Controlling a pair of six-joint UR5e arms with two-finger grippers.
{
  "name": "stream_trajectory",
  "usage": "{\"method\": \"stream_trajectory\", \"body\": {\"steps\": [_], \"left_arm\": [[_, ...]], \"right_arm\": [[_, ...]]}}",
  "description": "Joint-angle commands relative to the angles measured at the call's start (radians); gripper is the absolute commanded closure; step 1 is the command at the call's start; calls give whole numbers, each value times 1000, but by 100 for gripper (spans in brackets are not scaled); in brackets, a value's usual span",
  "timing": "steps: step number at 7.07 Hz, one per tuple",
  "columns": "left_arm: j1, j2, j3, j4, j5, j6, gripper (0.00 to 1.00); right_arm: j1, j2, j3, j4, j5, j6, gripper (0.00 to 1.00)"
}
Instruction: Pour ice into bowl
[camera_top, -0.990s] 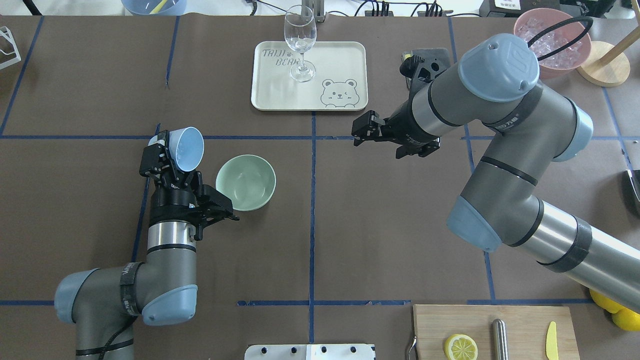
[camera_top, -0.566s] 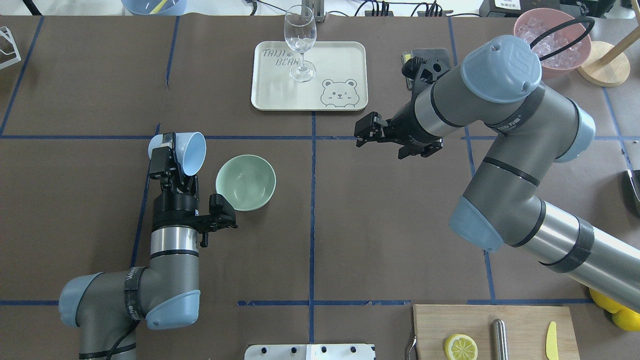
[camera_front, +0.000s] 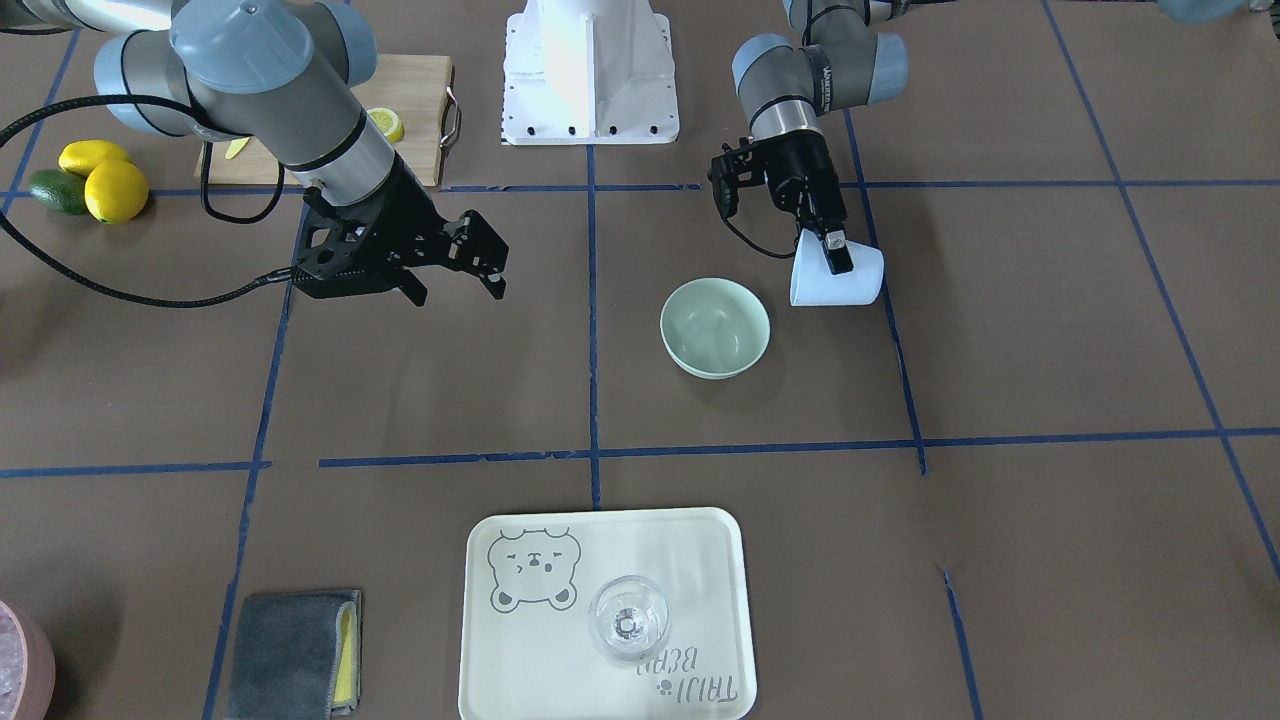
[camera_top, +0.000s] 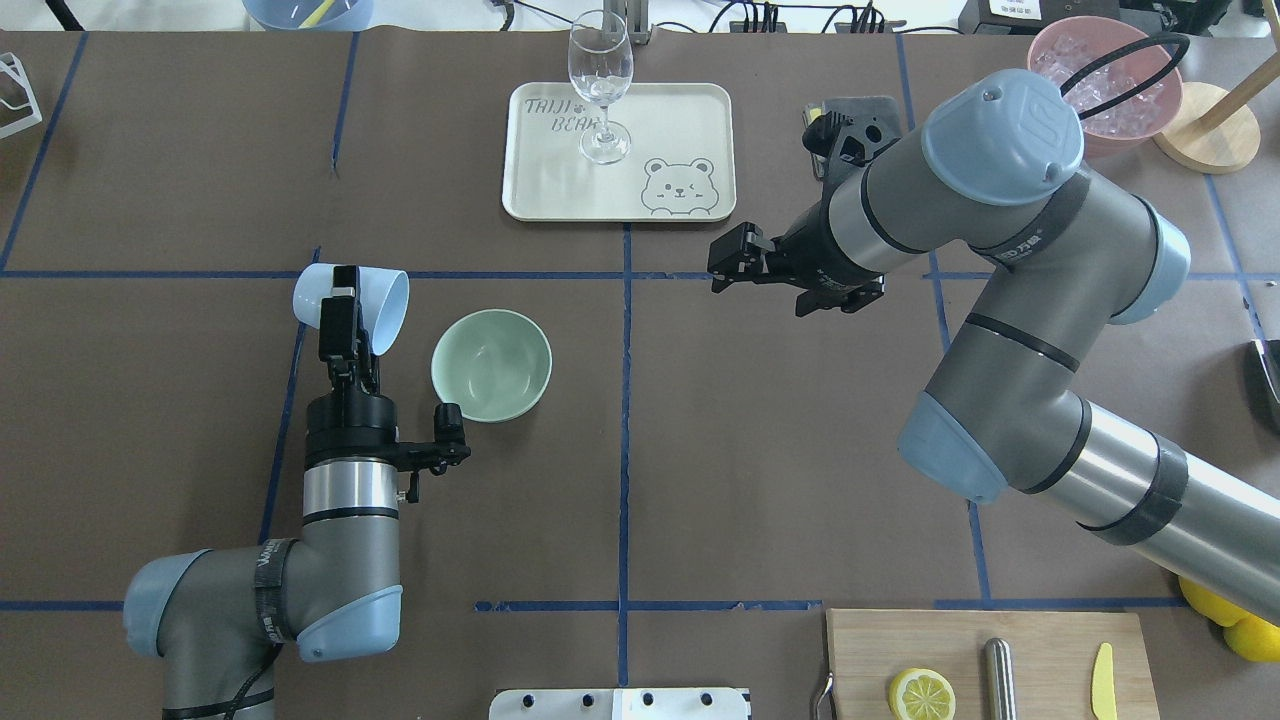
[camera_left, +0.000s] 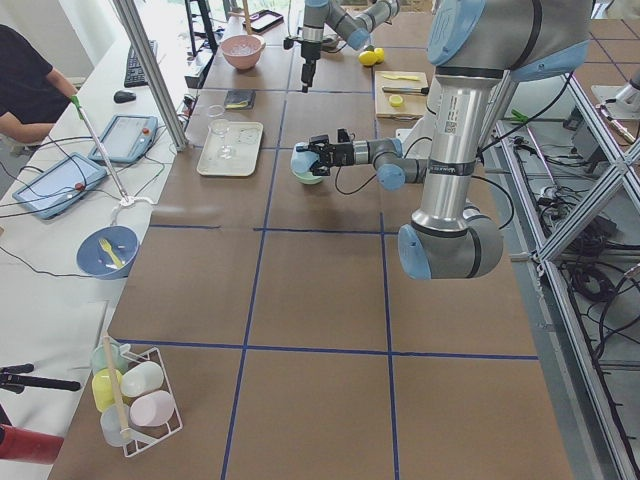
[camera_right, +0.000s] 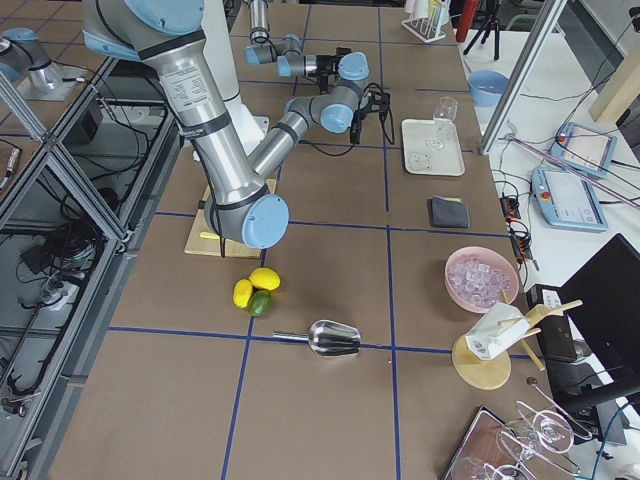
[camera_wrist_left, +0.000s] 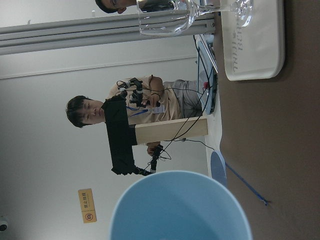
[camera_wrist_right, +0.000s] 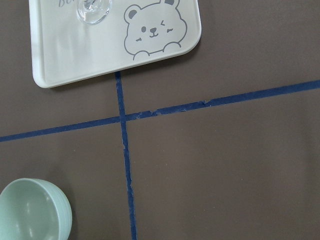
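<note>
Front-facing view: right of centre, the left tool (camera_front: 838, 258) pinches a blue cup (camera_front: 862, 284) tipped sideways just beside the mint bowl (camera_front: 715, 330) on the desk (camera_front: 1050, 330). The right tool (camera_front: 455, 288) hangs spread.

Overhead: ice (camera_top: 1125, 110) fills the pink bowl (camera_top: 1140, 137) at upper right. A wine glass (camera_top: 600, 62) stands on the tray (camera_top: 690, 110).

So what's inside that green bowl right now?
Nothing that I can see: the bowl shows only its smooth green inside, with no ice cubes. From overhead, a black bracket on the left arm covers a bit of rim. The tilted blue cup is held beside it.
</note>
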Motion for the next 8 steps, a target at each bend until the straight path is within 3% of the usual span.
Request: {"method": "stream_trajectory", "body": {"steps": [1, 8], "left_arm": [[1, 1, 7, 0, 42, 124, 100], [1, 1, 1, 0, 44, 207, 100]], "right_arm": [[-3, 1, 0, 0, -2, 0, 0], [-4, -1, -3, 0, -3, 0, 0]]}}
